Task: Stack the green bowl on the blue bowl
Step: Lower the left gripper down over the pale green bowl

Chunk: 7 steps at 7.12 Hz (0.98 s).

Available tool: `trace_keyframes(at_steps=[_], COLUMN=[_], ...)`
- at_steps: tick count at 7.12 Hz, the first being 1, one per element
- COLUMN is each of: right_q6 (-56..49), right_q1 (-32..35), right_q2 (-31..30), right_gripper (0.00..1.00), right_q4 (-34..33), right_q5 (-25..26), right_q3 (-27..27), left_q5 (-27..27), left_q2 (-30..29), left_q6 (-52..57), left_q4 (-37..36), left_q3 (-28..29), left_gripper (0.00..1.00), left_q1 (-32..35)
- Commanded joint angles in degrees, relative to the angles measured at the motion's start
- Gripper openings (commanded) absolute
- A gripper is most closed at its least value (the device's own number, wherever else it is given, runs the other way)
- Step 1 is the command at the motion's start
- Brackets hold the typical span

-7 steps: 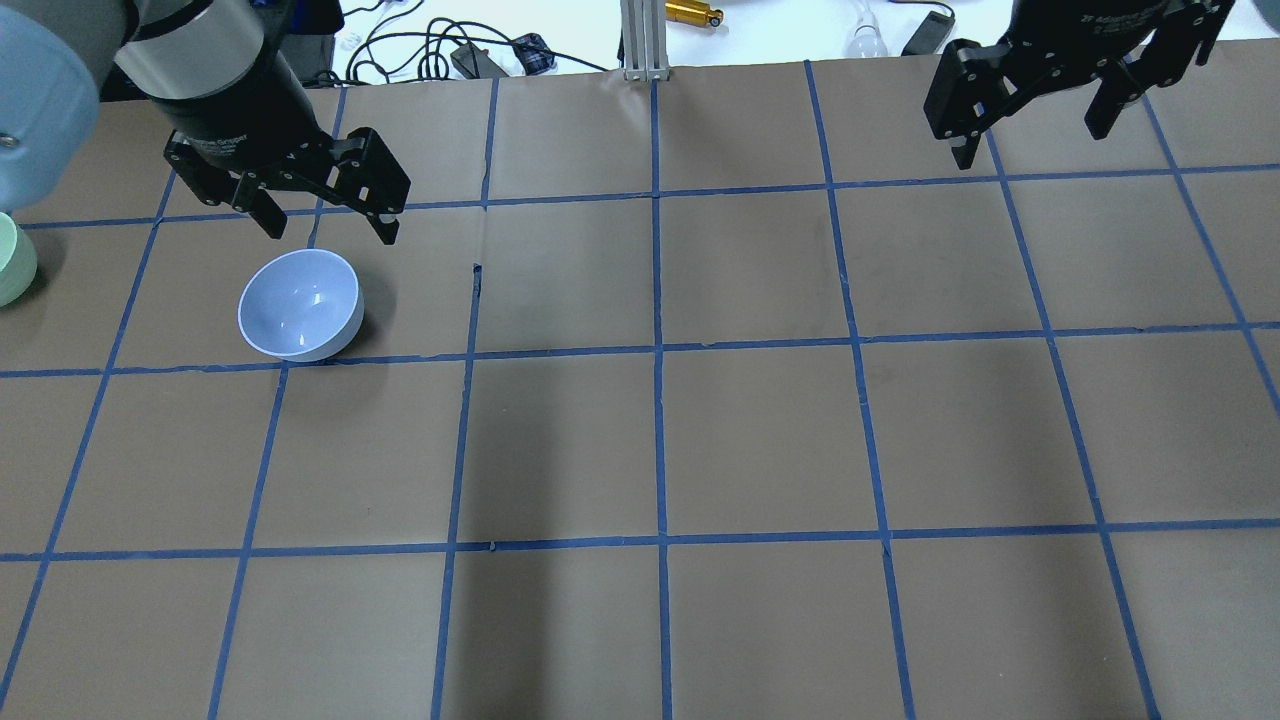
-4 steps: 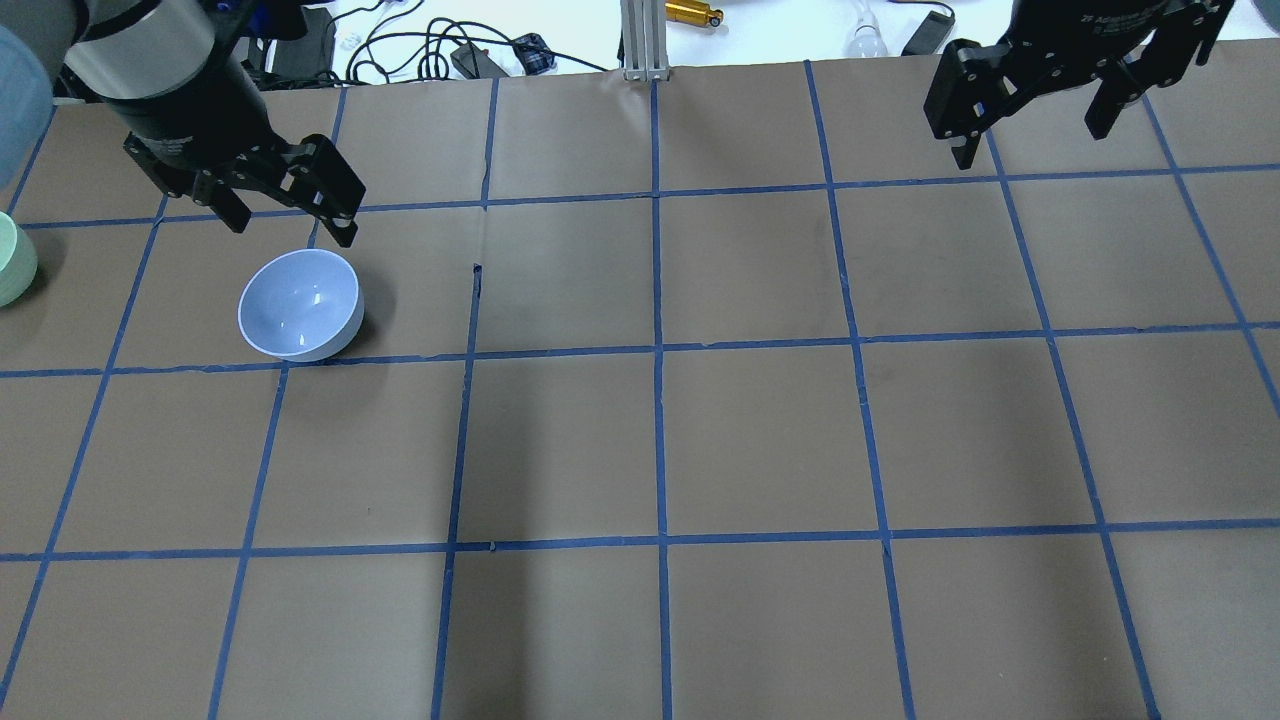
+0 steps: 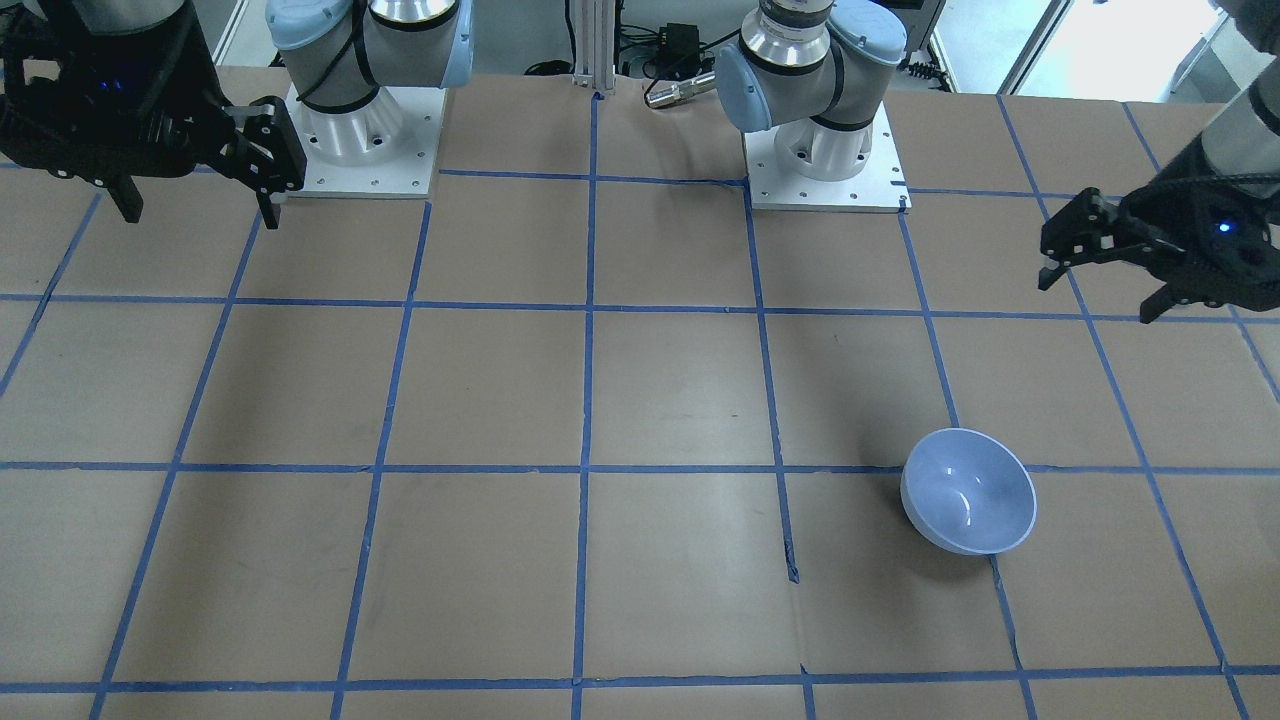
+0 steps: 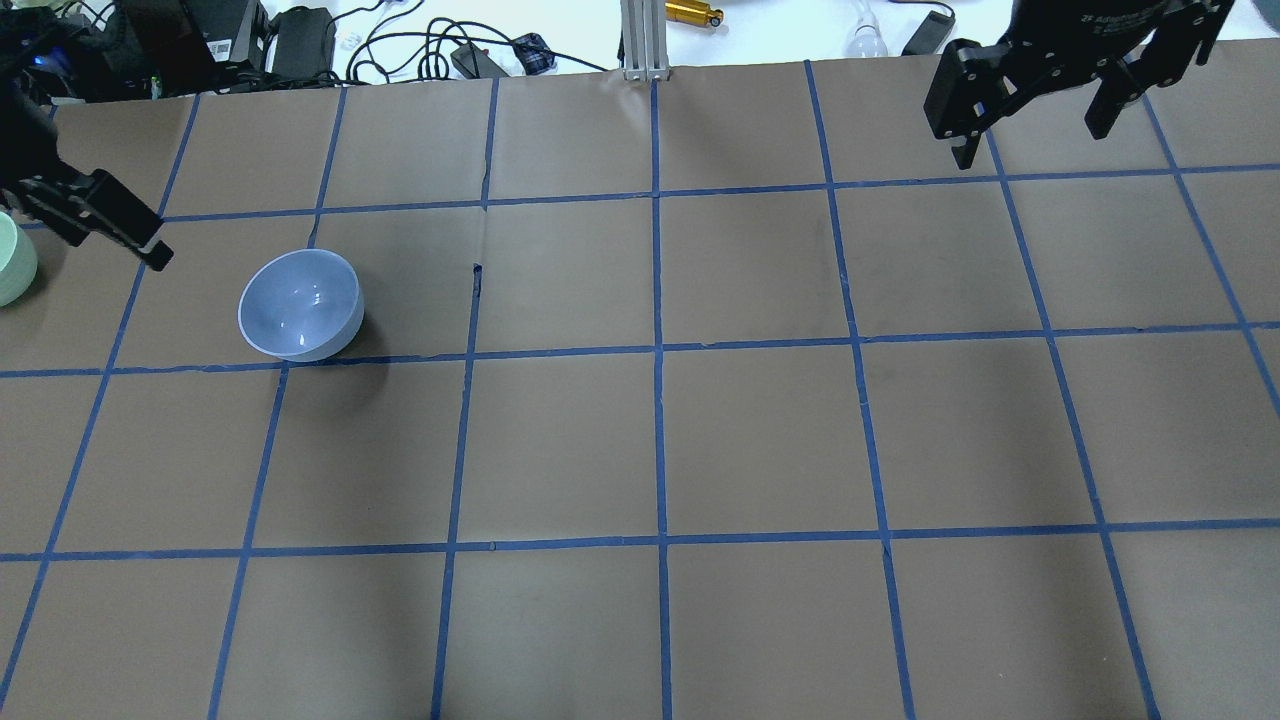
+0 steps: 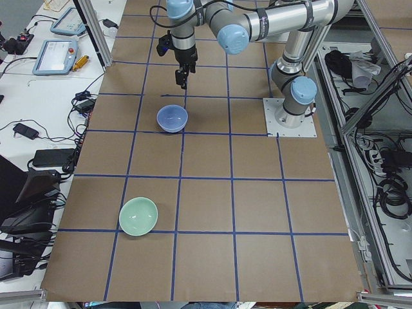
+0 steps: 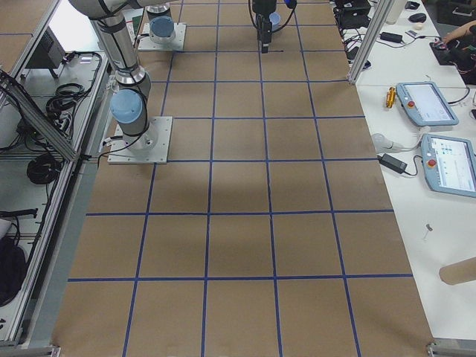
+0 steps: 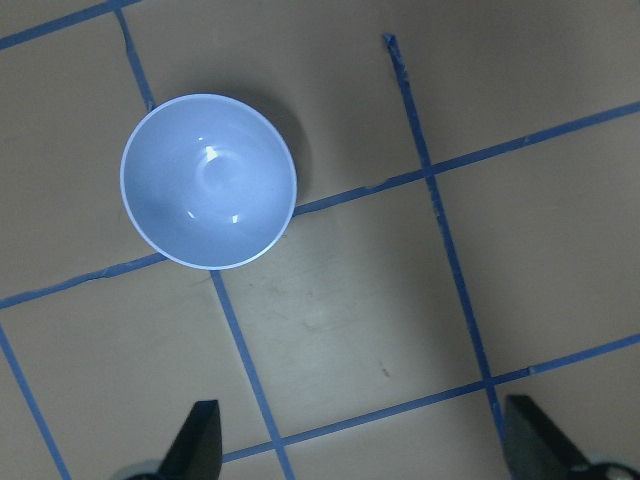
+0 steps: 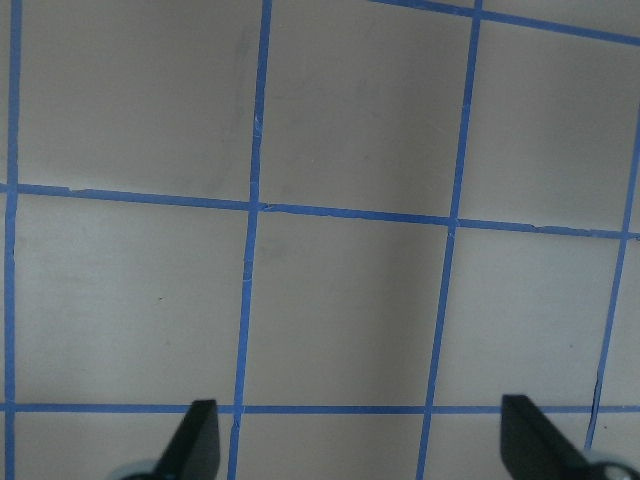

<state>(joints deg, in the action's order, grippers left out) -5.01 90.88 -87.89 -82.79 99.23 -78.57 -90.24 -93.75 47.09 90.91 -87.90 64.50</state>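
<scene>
The blue bowl [image 4: 300, 305] stands upright on the brown table, left of centre; it also shows in the front view [image 3: 968, 490], the left side view [image 5: 172, 118] and the left wrist view [image 7: 208, 180]. The green bowl [image 4: 12, 262] is cut by the overhead view's left edge and shows whole in the left side view [image 5: 138, 215], well apart from the blue bowl. My left gripper [image 4: 100, 240] hangs open and empty between the two bowls, above the table [image 3: 1097, 297]. My right gripper [image 4: 1030, 145] is open and empty at the far right back [image 3: 200, 215].
Blue tape lines grid the table. An aluminium post [image 4: 645, 40] and cables [image 4: 440, 45] sit at the back edge. The two arm bases [image 3: 350, 140] [image 3: 820, 150] stand on the robot's side. An operator bench with tablets [image 6: 428, 104] stands along one side of the table, opposite the arm bases.
My left gripper has moved left, from just behind the blue bowl to near the green bowl at the table's left edge. The bowls and the right arm have not moved.
</scene>
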Motion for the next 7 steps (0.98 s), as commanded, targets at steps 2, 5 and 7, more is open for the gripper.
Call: trace_keyframes(at_steps=[2, 5, 7], right_q6=[0.00, 0.00, 0.00], right_q1=[0.00, 0.00, 0.00], right_q2=[0.00, 0.00, 0.00], right_gripper=[1.00, 1.00, 1.00], right_q4=[0.00, 0.00, 0.00], right_q5=[0.00, 0.00, 0.00], right_q3=[0.00, 0.00, 0.00], left_q5=[0.24, -0.20, -0.47], left_q2=[-7.38, -16.52, -24.85], left_q6=[24.64, 43.75, 52.89], left_q4=[-7.38, -16.37, -16.73], left_q3=[0.62, 4.28, 12.36], left_gripper=[1.00, 1.00, 1.00], left_q1=[-12.70, -19.84, -22.12])
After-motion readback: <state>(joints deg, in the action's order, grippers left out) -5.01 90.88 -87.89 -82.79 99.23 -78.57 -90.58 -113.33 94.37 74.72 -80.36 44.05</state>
